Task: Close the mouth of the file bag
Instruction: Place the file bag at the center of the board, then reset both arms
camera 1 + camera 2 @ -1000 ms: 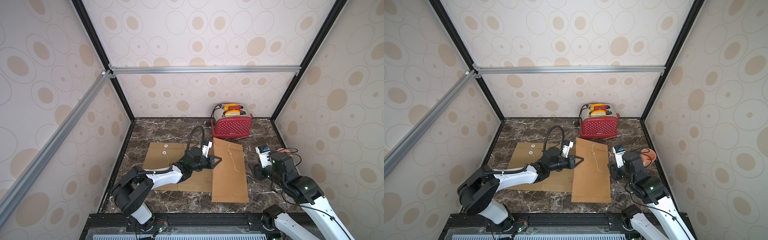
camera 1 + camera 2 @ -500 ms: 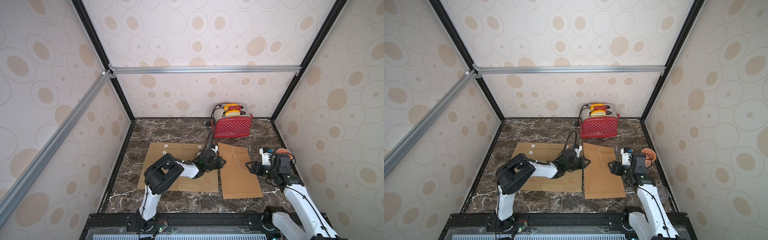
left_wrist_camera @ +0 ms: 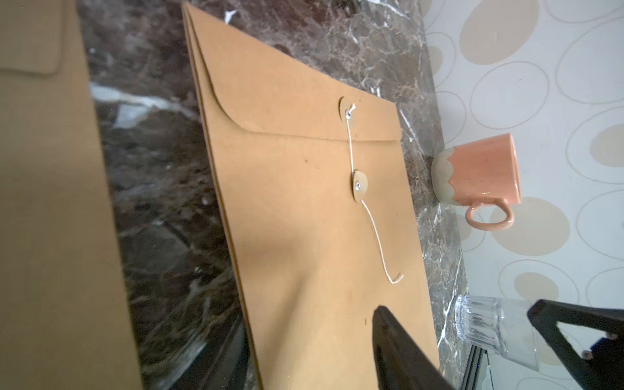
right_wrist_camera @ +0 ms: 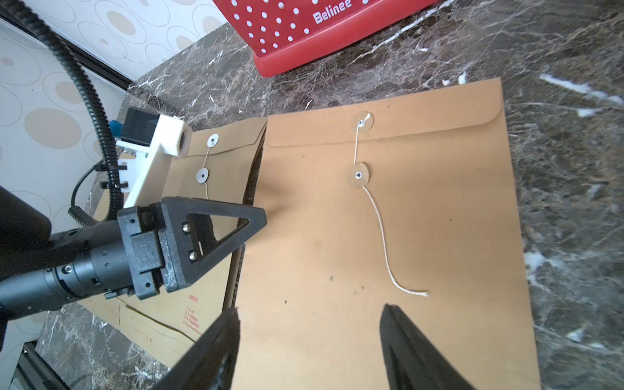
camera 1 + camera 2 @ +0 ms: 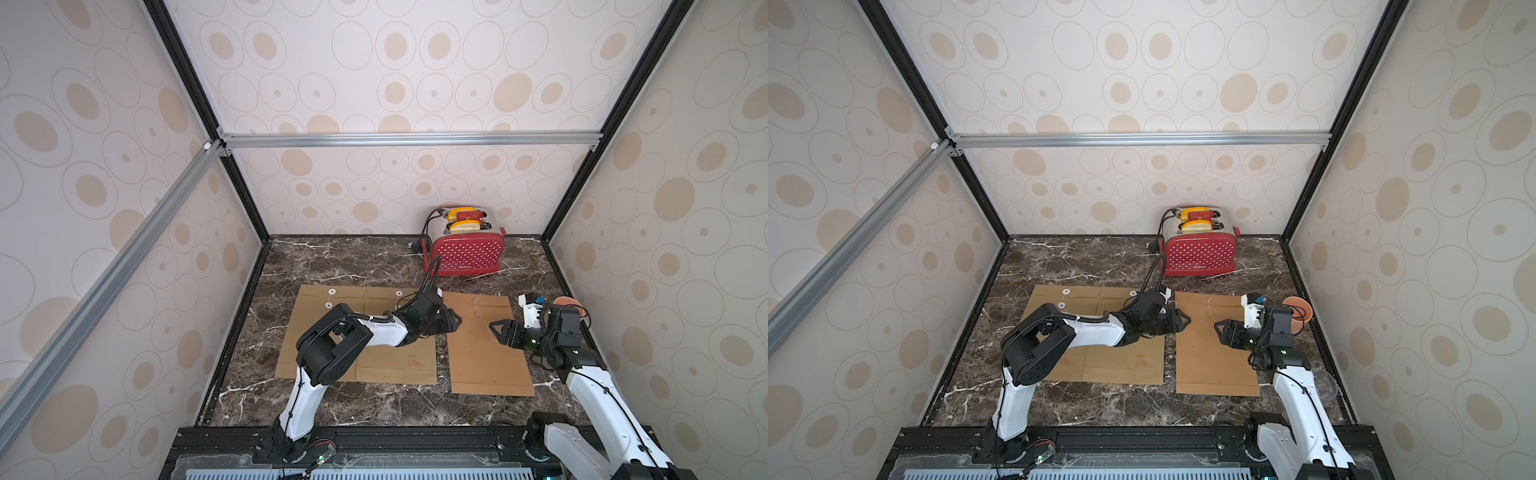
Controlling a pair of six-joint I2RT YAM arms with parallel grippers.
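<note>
- The file bag [image 5: 486, 361], plain brown kraft paper, lies flat on the dark marble table [image 5: 332, 257], in front of the red toaster and between the two grippers.
- Its flap [image 4: 422, 114] is folded down. The white string [image 4: 381, 236] runs from the flap's disc past the lower disc, and its end trails loose over the paper.
- The left gripper [image 5: 454, 322] is at the bag's left edge with its fingers spread and nothing between them. Whether a tip touches the paper cannot be told.
- The right gripper [image 4: 310, 309] hangs over the bag's right half with its jaws wide apart, gripping nothing.
- A second envelope [image 5: 374, 361] lies just left of the bag. It carries small red print [image 4: 192, 314], too small to read, and the left arm crosses it and hides its middle.
- The toaster [image 4: 304, 30] reads "Belinee" in white.
- A pink mug [image 3: 483, 169] stands beside the bag's right edge, near the wall. In both top views the right wrist partly covers it.
- A clear glass [image 3: 489, 324] stands near the same wall.
</note>
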